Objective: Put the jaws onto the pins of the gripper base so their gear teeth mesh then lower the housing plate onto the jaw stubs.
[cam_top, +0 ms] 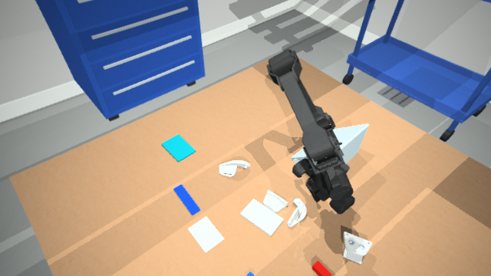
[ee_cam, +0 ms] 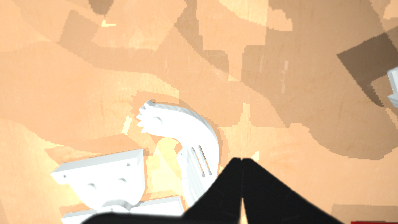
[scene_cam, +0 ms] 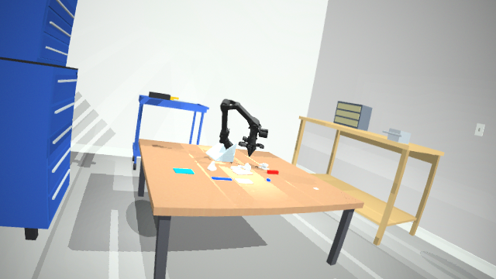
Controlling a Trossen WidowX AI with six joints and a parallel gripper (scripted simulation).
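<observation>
My gripper (cam_top: 317, 198) (scene_cam: 250, 154) (ee_cam: 240, 166) is shut with nothing between its fingertips, above the table. One white toothed jaw (cam_top: 302, 211) (ee_cam: 202, 132) lies below it, its lower end partly hidden by the fingers in the wrist view. The other jaw (cam_top: 229, 169) (scene_cam: 211, 167) lies apart, farther left. A white plate-like part with two small round features (cam_top: 273, 202) (ee_cam: 107, 175) lies tilted against a white rectangular block (cam_top: 261, 217). Another white part with two round features (cam_top: 354, 249) (scene_cam: 263, 166) lies separately at the right. I cannot tell which is the base and which the housing plate.
A pale angular object (cam_top: 354, 143) (scene_cam: 225, 153) stands behind the gripper. A cyan square (cam_top: 178, 148), a blue bar (cam_top: 186, 199), a white flat square (cam_top: 205, 234) and a red block (cam_top: 321, 269) lie on the table (cam_top: 115, 172).
</observation>
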